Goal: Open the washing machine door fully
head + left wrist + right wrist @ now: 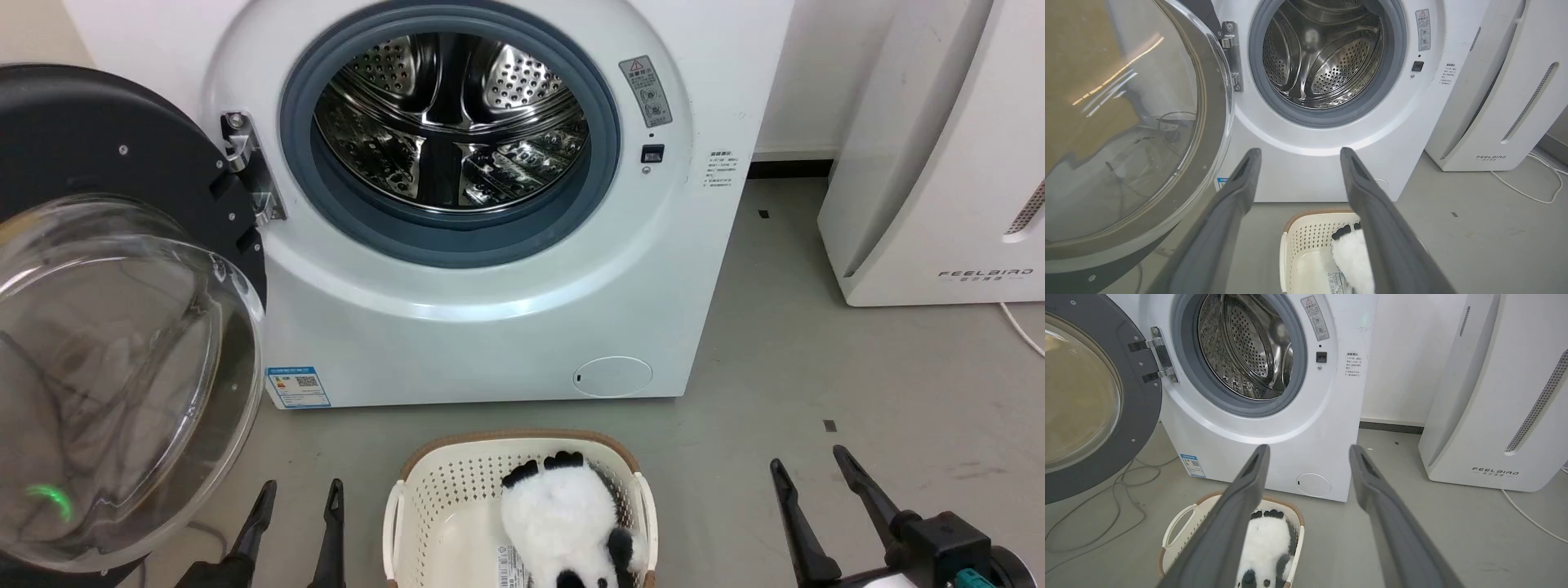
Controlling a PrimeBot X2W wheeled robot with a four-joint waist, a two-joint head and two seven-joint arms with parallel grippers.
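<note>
The washing machine door point(122, 327) stood wide open at the left of the washer point(490, 327), hanging on its hinge point(245, 163). Its clear glass bowl faced out toward the robot. The shiny steel drum point(449, 122) showed inside the grey rubber ring point(457, 237). The left gripper point(301, 490) was low down, near the door's lower edge. Its two fingers were apart and had nothing in them. The right gripper point(808, 459) was low on the other side, over the floor point(816, 367). Its fingers were apart too and held nothing. Between the grippers sat a pale basket point(441, 482) with a fluffy panda toy point(563, 514) inside. A tall white machine point(939, 163) stood to the right of the washer.
</note>
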